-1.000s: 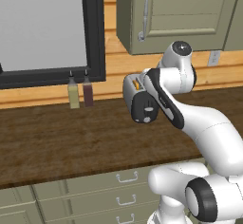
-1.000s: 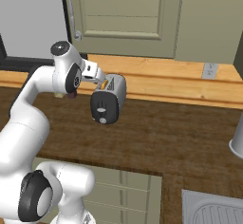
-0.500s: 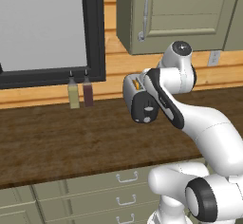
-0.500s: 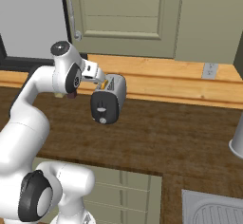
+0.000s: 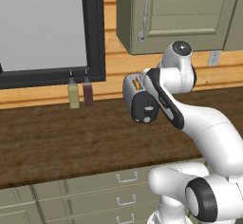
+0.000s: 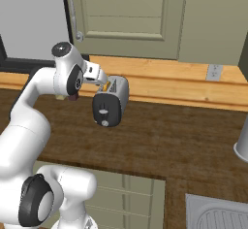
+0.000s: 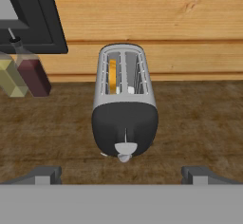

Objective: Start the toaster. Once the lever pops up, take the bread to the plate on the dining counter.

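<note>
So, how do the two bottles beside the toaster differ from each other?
The left bottle is pale yellow-olive; the right bottle is dark reddish brown. The right bottle stands nearer the toaster, the left bottle farther from it. Both are small, upright and square-sided, with thin dark tips, side by side on the counter under the black window frame.

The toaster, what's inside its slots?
In the toaster, the left slot holds the bread, showing as a thin orange-tan edge. The right slot looks empty. The slot walls cover the rest of the slice.
</note>
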Available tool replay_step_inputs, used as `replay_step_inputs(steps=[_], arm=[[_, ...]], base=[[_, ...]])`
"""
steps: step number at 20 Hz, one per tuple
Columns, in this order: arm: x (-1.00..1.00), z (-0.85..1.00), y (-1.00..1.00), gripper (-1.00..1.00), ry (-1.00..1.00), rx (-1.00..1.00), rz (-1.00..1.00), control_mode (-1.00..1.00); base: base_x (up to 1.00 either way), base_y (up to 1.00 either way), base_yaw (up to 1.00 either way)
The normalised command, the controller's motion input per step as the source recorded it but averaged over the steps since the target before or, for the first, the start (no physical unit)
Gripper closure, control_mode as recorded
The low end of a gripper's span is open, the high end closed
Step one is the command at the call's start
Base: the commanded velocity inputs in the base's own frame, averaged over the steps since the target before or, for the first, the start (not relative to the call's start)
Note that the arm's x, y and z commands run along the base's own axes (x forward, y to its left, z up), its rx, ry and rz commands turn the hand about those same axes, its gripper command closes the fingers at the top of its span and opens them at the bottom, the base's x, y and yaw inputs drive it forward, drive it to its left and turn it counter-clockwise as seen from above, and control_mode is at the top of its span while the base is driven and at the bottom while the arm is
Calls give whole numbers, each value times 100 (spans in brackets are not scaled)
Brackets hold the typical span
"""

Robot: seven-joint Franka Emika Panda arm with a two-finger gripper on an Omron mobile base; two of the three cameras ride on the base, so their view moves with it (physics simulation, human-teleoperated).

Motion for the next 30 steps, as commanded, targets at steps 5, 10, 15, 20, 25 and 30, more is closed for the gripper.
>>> replay_step_inputs(steps=[5, 10, 15, 20, 25, 30], arm=[[0, 0, 0, -100, 0, 0, 0, -100], [0, 0, 0, -100, 0, 0, 0, -100], [0, 0, 0, -100, 0, 0, 0, -100], [0, 0, 0, -100, 0, 0, 0, -100], [0, 0, 0, -100, 0, 0, 0, -100], [0, 0, 0, -100, 0, 0, 0, -100]], base=[[0, 0, 0], [0, 0, 0], [0, 0, 0], [0, 0, 0], [0, 0, 0], [0, 0, 0]])
